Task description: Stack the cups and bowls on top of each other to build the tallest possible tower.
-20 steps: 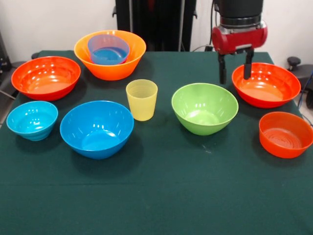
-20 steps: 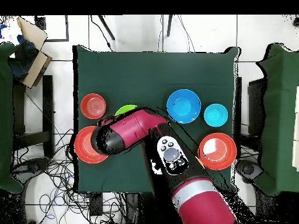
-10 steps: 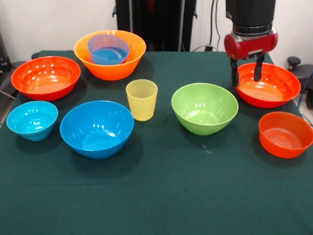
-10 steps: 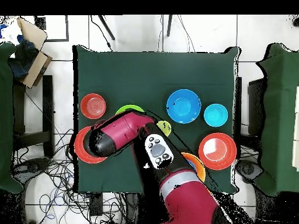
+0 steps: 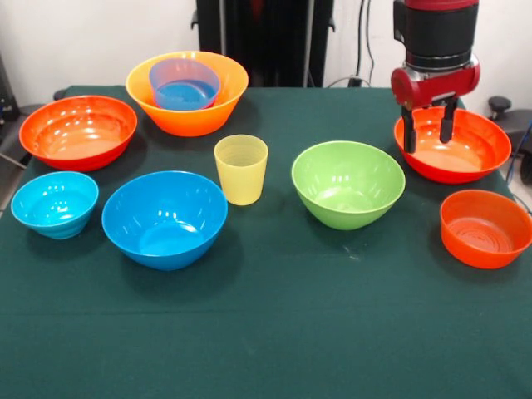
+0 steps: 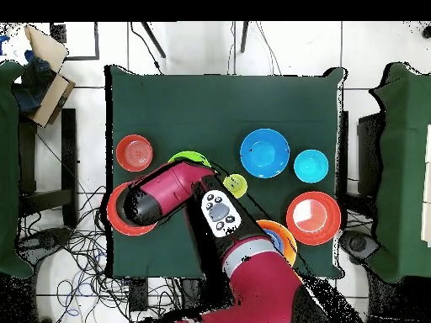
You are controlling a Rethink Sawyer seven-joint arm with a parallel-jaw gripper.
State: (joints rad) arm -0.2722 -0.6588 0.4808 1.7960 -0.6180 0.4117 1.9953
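My gripper [image 5: 427,143] is open and hangs over the left part of a wide red-orange bowl [image 5: 465,150] at the right. One finger is by the rim, the other over the inside, and nothing is held. The tower is a large light-orange bowl [image 5: 193,112] at the back with a small blue bowl [image 5: 184,83] nested in it. The pale-yellow cup [image 5: 241,169] stands upright mid-table. Around it sit a lime green bowl [image 5: 347,183], a big blue bowl [image 5: 165,218], a cyan bowl [image 5: 55,204], another red-orange bowl [image 5: 79,130] and a small red-orange bowl [image 5: 485,227]. In the overhead view my arm [image 6: 168,192] hides the gripper.
All bowls rest on a dark green tablecloth [image 5: 274,332]. The overhead view shows the cup [image 6: 235,184], the blue bowl [image 6: 264,152] and the cyan bowl [image 6: 311,166] beyond the arm. Cables lie on the floor [image 6: 76,252] beside the table.
In the front view the gripper has moved right and come lower, from beside the red-orange bowl's left rim to over the bowl. The bowls and cup have not moved.
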